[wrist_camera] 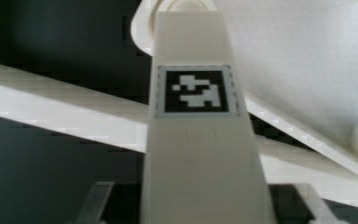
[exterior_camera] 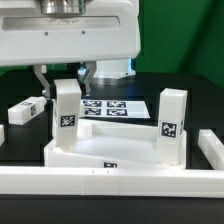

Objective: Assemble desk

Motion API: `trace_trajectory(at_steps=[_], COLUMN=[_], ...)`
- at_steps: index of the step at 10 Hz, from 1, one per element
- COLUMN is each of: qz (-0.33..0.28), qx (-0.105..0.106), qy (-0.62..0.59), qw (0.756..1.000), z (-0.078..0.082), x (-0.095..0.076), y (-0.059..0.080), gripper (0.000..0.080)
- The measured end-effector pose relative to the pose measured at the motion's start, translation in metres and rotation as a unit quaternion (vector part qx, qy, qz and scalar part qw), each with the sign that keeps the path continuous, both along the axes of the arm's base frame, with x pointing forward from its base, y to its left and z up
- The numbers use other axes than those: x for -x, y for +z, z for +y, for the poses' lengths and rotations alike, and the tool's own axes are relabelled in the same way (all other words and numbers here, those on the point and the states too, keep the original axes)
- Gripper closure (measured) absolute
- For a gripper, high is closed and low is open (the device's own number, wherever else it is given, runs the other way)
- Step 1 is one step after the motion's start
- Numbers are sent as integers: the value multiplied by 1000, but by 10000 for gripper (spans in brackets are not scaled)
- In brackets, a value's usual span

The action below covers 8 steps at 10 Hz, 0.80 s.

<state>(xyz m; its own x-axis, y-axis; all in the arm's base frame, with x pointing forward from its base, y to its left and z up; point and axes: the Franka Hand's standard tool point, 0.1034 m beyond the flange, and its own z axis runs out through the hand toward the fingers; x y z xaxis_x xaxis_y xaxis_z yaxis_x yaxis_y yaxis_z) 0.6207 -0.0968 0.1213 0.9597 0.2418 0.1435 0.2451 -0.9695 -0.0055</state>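
Observation:
The white desk slab [exterior_camera: 100,152] lies on the black table with two legs standing on it. One tagged leg [exterior_camera: 66,106] stands at its corner on the exterior view's left, and the other leg [exterior_camera: 172,122] stands on the right. My gripper [exterior_camera: 63,84] comes down from above and is shut on the top of the left leg. In the wrist view this leg [wrist_camera: 197,100] runs between my fingers [wrist_camera: 108,203], and its far end meets a rounded white part of the slab [wrist_camera: 327,60]. A loose leg [exterior_camera: 27,110] lies on the table to the left.
The marker board [exterior_camera: 112,107] lies flat behind the slab. A long low white rail [exterior_camera: 100,181] runs along the front, with a short arm [exterior_camera: 212,150] at the exterior view's right. A green wall stands behind the table.

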Motion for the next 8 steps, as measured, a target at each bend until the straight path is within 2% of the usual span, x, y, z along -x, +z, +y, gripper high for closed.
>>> trace_trajectory(at_steps=[2,4,6,8], qz=[-35,-69,-94,-94], qx=[-3,-2,9,8], qy=[-35,-71,-78,-78], qw=[999,995,992,993], z=[-5,-15,-19,-19], x=[17,25,28,28], y=[1,2,3,3], gripper=[509,509,509,509])
